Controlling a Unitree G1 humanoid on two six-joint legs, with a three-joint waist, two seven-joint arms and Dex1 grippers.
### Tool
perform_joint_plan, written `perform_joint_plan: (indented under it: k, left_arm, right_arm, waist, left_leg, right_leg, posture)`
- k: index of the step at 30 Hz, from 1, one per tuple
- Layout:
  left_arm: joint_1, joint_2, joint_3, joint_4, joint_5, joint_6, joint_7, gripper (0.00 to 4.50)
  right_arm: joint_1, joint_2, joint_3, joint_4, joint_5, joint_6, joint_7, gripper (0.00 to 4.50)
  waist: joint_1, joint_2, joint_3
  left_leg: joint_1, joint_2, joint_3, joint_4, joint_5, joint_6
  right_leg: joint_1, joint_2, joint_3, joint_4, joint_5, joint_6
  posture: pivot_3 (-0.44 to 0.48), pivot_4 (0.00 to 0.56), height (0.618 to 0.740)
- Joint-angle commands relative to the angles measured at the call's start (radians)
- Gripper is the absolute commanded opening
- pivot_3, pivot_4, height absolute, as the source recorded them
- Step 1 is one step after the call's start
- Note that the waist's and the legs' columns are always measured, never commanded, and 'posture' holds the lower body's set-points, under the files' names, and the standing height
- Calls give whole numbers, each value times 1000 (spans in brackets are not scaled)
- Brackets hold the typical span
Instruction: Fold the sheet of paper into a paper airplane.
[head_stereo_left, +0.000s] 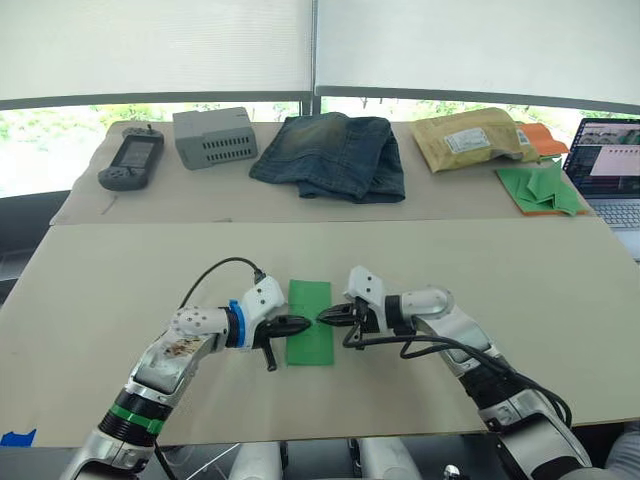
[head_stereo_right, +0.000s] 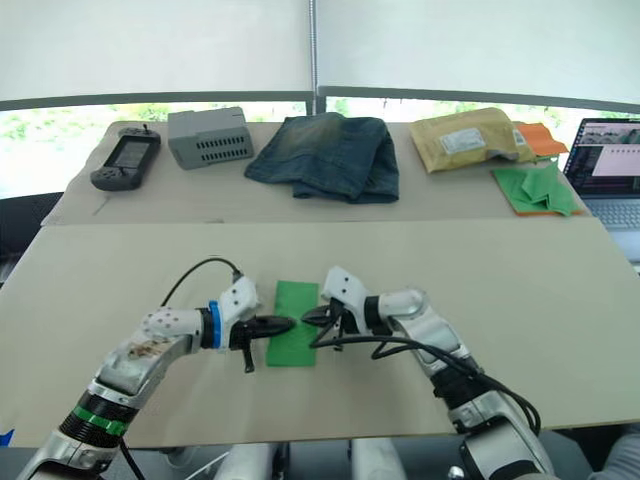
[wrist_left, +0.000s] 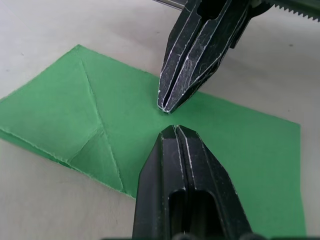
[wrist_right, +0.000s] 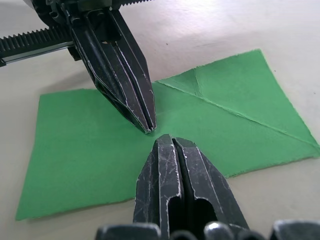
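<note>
While both arms reached inward over the near table (head_stereo_left: 120, 270), the sheet of paper (head_stereo_left: 309, 322) lay flat in the lower middle of the head-camera frame, a bright green rectangle with its long sides running away from the robot. The left gripper (head_stereo_left: 300, 323) came at it from the left edge and the right gripper (head_stereo_left: 325, 316) from the right edge, their tips pointing at each other over the middle of the sheet and nearly meeting. In both wrist views each pair of black fingers was pressed together with no gap, and neither pair had any paper between them; the tips sat on or just above the green surface, and which one I could not tell. The left wrist view showed crease lines (wrist_left: 97, 122) and a small folded corner on one end of the sheet. Across the upper part of the frame, on the far table, sat a handheld device (head_stereo_left: 131, 162), a grey box (head_stereo_left: 214, 137), folded jeans (head_stereo_left: 333, 155), a padded envelope (head_stereo_left: 470, 138), a heap of green paper pieces (head_stereo_left: 540, 187) and, at the right edge, a laptop (head_stereo_left: 610, 170).
</note>
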Motion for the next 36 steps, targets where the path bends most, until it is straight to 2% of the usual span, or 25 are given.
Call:
perform_joint_plan:
  k: [1, 9, 17, 22, 25, 36]
  left_arm:
    - [-3, 3, -11, 12, 14, -14, -7, 0]
    - [11, 2, -14, -1, 11, -18, -6, 0]
    - [10, -2, -14, 2, 20, -41, 1, 0]
    - [-2, -1, -11, 23, 24, -36, 2, 0]
    - [-12, -2, -14, 35, 30, -42, 3, 0]
    - [-46, -11, -37, 59, 28, -36, -37, 0]
  right_arm:
    - [1, -13, -29, 50, -21, 39, -40, 87]
    - [-104, 49, -57, 218, -40, -27, -103, 87]
    - [-138, 51, -42, 329, -65, -98, -59, 87]
    - [-42, 0, -24, 182, -23, -88, 59, 87]
    - [15, -17, -21, 86, 12, 2, 95, 87]
    - [175, -57, 42, -210, 30, 173, 80, 87]
  waist:
    - [1, 0, 0]
    - [-2, 0, 0]
    - [-2, 0, 0]
    - [2, 1, -1]
    - [1, 1, -1]
    - [-1, 1, -1]
  left_leg:
    - [0, 0, 0, 0, 0, 0]
    - [1, 0, 0, 0, 0, 0]
    - [2, 0, 0, 0, 0, 0]
    - [1, 0, 0, 0, 0, 0]
    - [1, 0, 0, 0, 0, 0]
    - [2, 0, 0, -1, 0, 0]
  right_leg:
    - [0, 0, 0, 0, -1, 1]
    - [1, 1, 0, 0, -1, 1]
    - [1, 0, 0, 0, 0, 0]
    - [1, 0, 0, 0, 0, 0]
    - [1, -1, 0, 0, 0, 1]
    - [1, 1, 0, 0, -4, 4]
  posture:
    - [0, 150, 728]
    - [0, 150, 728]
    - [0, 150, 728]
    - [0, 150, 728]
    - [0, 150, 728]
    - [0, 150, 728]
